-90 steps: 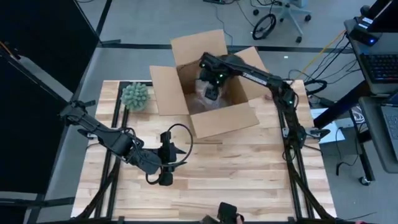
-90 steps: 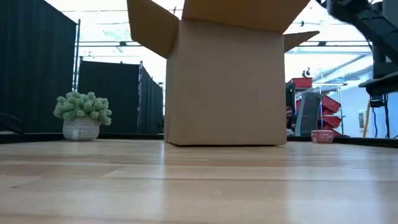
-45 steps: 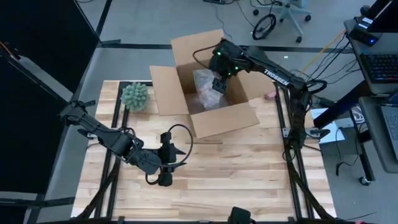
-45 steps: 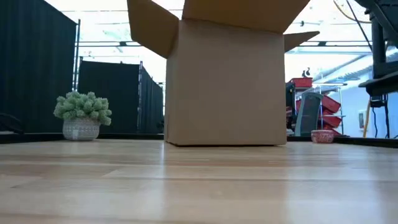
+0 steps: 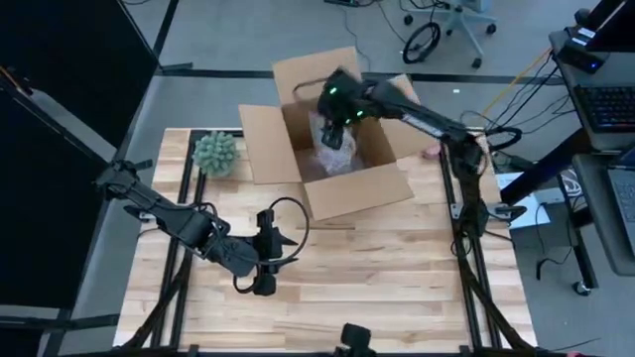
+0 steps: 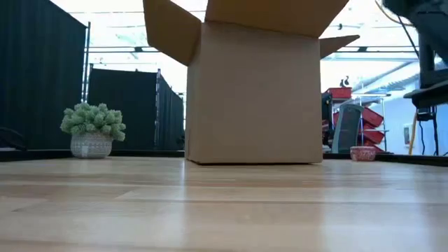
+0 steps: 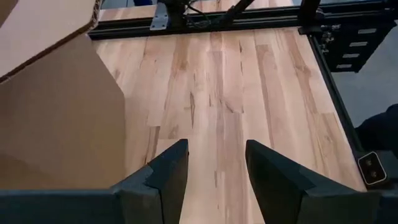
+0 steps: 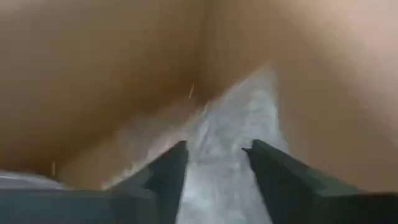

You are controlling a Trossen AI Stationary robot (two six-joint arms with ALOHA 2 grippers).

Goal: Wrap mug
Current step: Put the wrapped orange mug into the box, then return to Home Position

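Right gripper [image 5: 333, 127] moving over bubble-wrapped mug [image 5: 335, 151] inside cardboard box [image 5: 357, 188], view blurred by motion. Jaws parted, nothing held; wrap visible between and beyond fingers in right wrist view. Bundle sits mid-box, so likely final nudging or re-grasp. Box walls and raised flaps crowd right arm; little side room. Left gripper [image 5: 264, 263] parked over bare tabletop [image 5: 397, 288], jaws apart, empty. Potted plant [image 5: 215, 153] clear at box's left.

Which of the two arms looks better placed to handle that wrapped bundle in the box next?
The right one. Its gripper hangs in the box over the bundle, jaws open. The left gripper waits on the table, away from the box.
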